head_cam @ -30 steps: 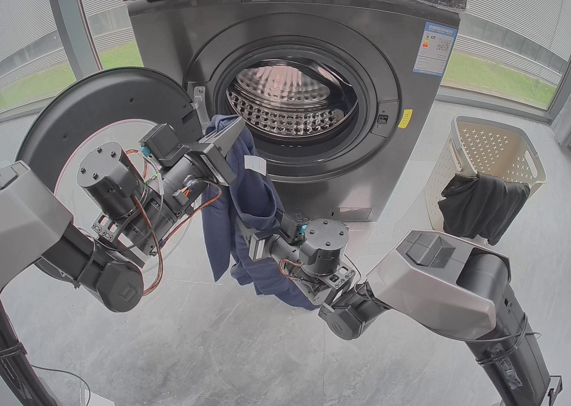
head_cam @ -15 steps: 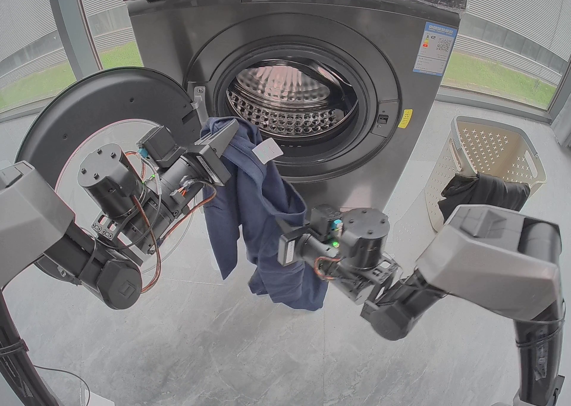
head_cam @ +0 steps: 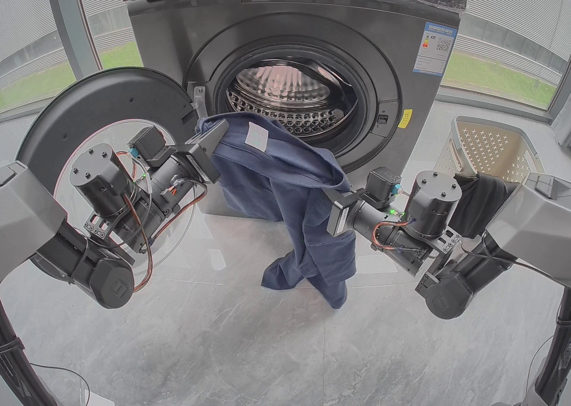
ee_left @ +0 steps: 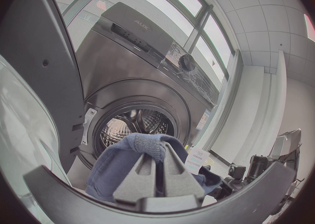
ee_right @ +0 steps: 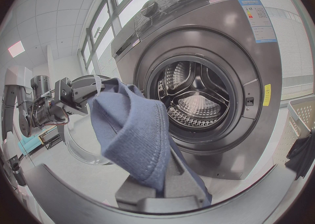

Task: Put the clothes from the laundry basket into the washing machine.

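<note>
Grey marbled floor tiles (head_cam: 238,353) lay below. Tall windows (head_cam: 21,38) showed a green lawn (head_cam: 505,83); the ceiling (ee_left: 262,8) was white-panelled.

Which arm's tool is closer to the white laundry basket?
Right. The right tool holds the blue garment nearer the laundry basket; the left tool holds it across by the open door.

Both arms wear pale grey, faceted shells (head_cam: 27,216) on the upper links, with black joints (head_cam: 112,285) nearer each end effector. Behind the left end effector (head_cam: 215,129) sits a black cylindrical motor housing (head_cam: 98,174) with small screws in its flat cap. Orange and red cables (head_cam: 144,240) loop beside it. Behind the right end effector (head_cam: 336,218) stands a similar cylinder (head_cam: 433,196), with a green light (head_cam: 392,211) and red wires. The fingers (ee_left: 178,175) are dark grey wedges with triangular recesses.
</note>
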### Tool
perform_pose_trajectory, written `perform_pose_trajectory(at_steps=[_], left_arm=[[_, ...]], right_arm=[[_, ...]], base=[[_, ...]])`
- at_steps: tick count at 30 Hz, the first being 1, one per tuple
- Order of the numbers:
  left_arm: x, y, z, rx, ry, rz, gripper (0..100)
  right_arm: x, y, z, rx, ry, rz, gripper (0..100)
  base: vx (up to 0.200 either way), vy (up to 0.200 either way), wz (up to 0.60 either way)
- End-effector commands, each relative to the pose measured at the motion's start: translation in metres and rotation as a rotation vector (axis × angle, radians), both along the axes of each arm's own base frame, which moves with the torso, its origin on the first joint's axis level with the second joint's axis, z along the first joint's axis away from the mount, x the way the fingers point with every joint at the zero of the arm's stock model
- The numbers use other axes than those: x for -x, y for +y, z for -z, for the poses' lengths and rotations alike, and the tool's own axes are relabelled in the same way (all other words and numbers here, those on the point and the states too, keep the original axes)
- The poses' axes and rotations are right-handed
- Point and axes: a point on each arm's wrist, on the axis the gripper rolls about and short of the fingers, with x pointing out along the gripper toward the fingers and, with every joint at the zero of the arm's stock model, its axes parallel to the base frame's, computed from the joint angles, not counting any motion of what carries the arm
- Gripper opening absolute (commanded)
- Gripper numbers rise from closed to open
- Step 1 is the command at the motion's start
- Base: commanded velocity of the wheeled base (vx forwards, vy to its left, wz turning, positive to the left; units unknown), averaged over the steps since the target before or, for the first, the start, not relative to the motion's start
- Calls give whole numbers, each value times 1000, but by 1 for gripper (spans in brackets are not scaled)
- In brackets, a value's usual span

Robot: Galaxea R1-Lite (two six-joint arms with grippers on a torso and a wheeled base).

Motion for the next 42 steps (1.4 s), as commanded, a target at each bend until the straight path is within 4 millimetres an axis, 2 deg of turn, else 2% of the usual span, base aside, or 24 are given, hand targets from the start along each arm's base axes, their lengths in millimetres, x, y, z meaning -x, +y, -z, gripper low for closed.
perform_pose_trajectory(at_steps=[1, 2, 10, 17, 23, 35, 38, 42], left_arm=[[3, -1, -4, 4, -14, 7, 0], [3, -1, -4, 4, -16, 6, 0], [4, -4, -4, 4, -16, 14, 0], [5, -6, -4, 2, -15, 21, 0], [5, -6, -4, 2, -15, 18, 0], [2, -6, -1, -1, -8, 16, 0], [2, -6, -1, -1, -8, 16, 0], [2, -6, -1, -1, -8, 16, 0]], right_arm=[[-10, 10, 21, 18, 27, -7, 0], [-15, 14, 29, 22, 35, -7, 100], [-30, 35, 52, 32, 49, -10, 100], [-35, 38, 70, 54, 74, -4, 100], [-32, 42, 75, 56, 79, -14, 100], [24, 52, 81, 115, 153, -118, 100], [27, 61, 80, 110, 142, -140, 100], [17, 71, 84, 96, 129, -129, 100]], base=[[0, 0, 0], [0, 0, 0], [0, 0, 0], [0, 0, 0], [0, 0, 0], [0, 0, 0], [0, 0, 0], [0, 0, 0]])
